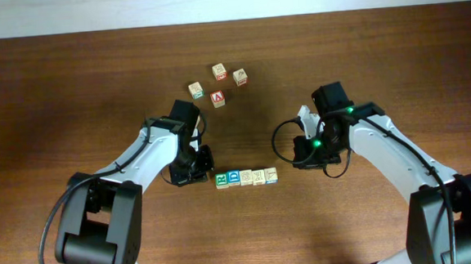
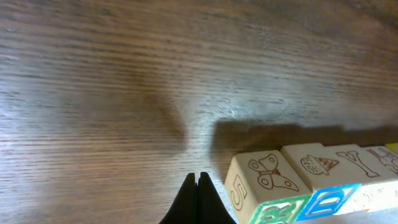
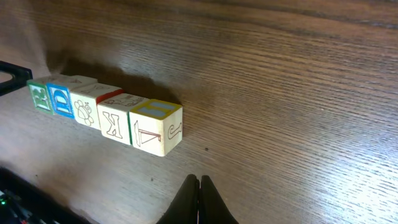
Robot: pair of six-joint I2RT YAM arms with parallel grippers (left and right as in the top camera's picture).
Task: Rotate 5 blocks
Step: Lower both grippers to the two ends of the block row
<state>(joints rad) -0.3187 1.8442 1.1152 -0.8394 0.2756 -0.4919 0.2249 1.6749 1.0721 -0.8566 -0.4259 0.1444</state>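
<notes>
Five light-wood blocks lie in a tight row (image 1: 246,177) at the middle front of the table. From the left they run a green-faced block (image 1: 222,179), a blue-faced block (image 1: 233,178), two paler ones and a yellow-topped block (image 1: 271,175). My left gripper (image 1: 205,176) is shut and empty, just left of the green-faced block (image 2: 267,186); in the left wrist view its tips (image 2: 199,177) sit beside that block. My right gripper (image 1: 301,154) is shut and empty, to the right of the row. In the right wrist view its tips (image 3: 199,178) stand a short way from the yellow-topped block (image 3: 155,127).
Several other cubes sit scattered at the back centre, among them one with a red "A" (image 1: 218,99) and others (image 1: 195,90) (image 1: 219,71) (image 1: 239,77). The brown wooden table (image 1: 363,67) stretches around the row on both sides.
</notes>
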